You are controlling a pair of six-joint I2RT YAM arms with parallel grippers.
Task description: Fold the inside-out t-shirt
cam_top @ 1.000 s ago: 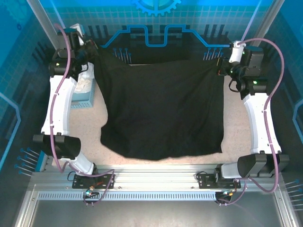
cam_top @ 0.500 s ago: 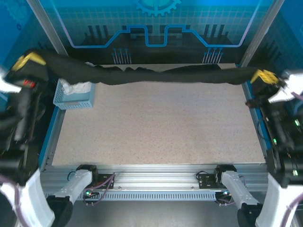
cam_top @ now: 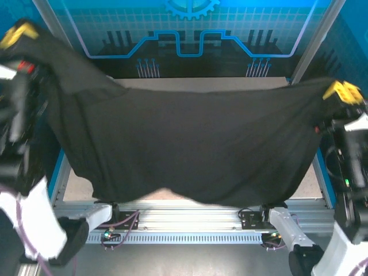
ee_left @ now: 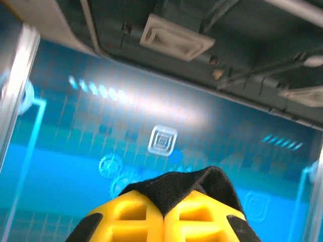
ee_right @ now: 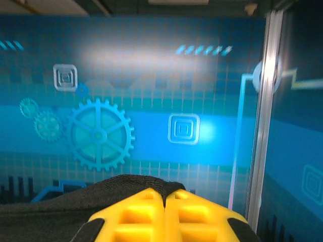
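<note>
The inside-out t-shirt (cam_top: 195, 149) is a large black cloth hanging in the air, stretched wide between my two raised arms, its lower edge sagging over the table's near rail. My left gripper (cam_top: 17, 33) is high at the far left, its yellow fingers (ee_left: 136, 217) shut on a fold of the t-shirt (ee_left: 186, 186). My right gripper (cam_top: 342, 91) is at the far right, a little lower, its yellow fingers (ee_right: 141, 214) pressed together on the t-shirt's edge (ee_right: 116, 189). No printed graphic shows.
The beige table (cam_top: 167, 195) peeks out under the shirt's lower edge and again at the back edge (cam_top: 190, 83). Blue panelled walls and aluminium posts (cam_top: 313, 40) enclose the cell. The arm bases (cam_top: 121, 221) sit on the near rail.
A second ago the shirt lay flat on the table with both grippers at its far corners. Both arms then lifted it into a taut band, and now it has dropped open into a hanging sheet.
</note>
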